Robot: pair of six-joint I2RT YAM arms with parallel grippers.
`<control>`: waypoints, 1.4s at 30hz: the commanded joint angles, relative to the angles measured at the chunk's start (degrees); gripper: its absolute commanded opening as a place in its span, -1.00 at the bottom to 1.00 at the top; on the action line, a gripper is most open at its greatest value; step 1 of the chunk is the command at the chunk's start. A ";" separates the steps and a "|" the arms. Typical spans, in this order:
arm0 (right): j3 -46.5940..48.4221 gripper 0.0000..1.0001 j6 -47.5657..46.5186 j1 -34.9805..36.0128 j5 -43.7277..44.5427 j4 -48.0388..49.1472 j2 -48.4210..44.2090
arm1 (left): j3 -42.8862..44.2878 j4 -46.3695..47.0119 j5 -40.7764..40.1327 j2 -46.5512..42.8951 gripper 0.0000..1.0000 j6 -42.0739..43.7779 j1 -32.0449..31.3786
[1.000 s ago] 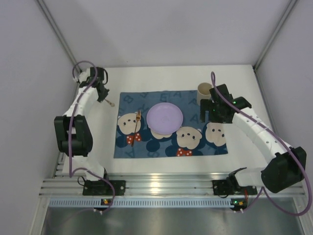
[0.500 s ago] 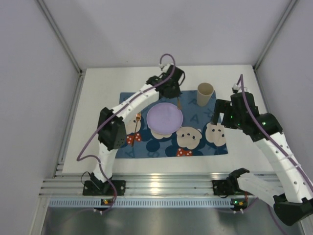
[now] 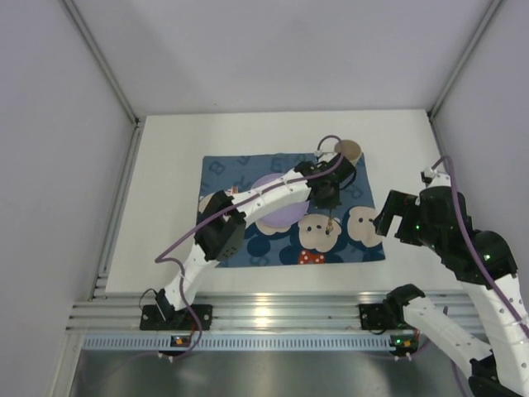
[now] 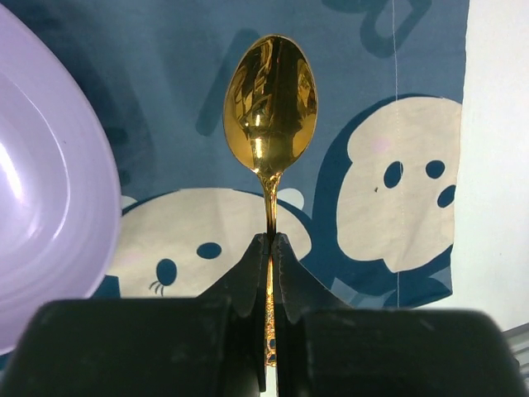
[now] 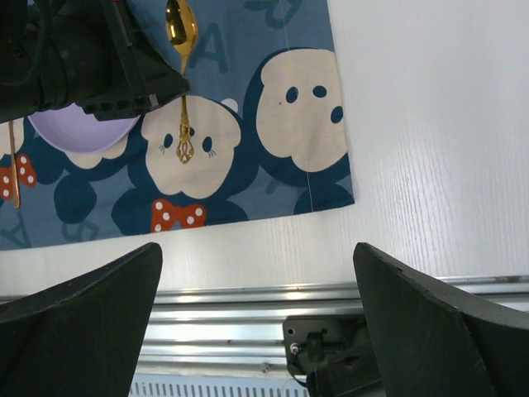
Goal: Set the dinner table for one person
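Three pieces, the round lilac plate [image 3: 279,217], gold fork [image 5: 13,169] and beige cup [image 3: 348,150], are down, leaving only the gold metal spoon [image 4: 270,103] pinched in my closed left gripper [image 4: 270,248], right gripper [image 3: 391,215] wide and empty

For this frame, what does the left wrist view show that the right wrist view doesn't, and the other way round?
Only the left wrist view: the left pincer close up, shut on the neck of the gold spoon. Only the right wrist view: a gold fork at the left edge, the aluminium rail, and the right pincer wide open, holding nothing. Both: the spoon, the purple plate, the blue bear-print placemat and the white dinner table.
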 commanded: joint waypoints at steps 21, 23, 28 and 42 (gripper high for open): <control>-0.82 1.00 1.01 0.13 -5.07 -5.46 -8.19 | 2.07 -6.77 -8.20 -6.27 -0.39 -8.66 -2.30; -1.61 0.99 0.74 0.13 -9.45 -0.13 -9.24 | 0.94 -9.41 -10.93 -10.92 -0.39 -8.31 -2.48; -5.73 0.99 0.22 0.22 -22.82 12.71 -11.88 | -9.94 -13.02 -20.31 -28.49 -0.36 -5.77 -2.48; -23.67 1.00 6.71 0.22 -26.72 22.59 -18.89 | -51.18 -25.41 -45.45 -83.31 0.97 -9.26 -1.42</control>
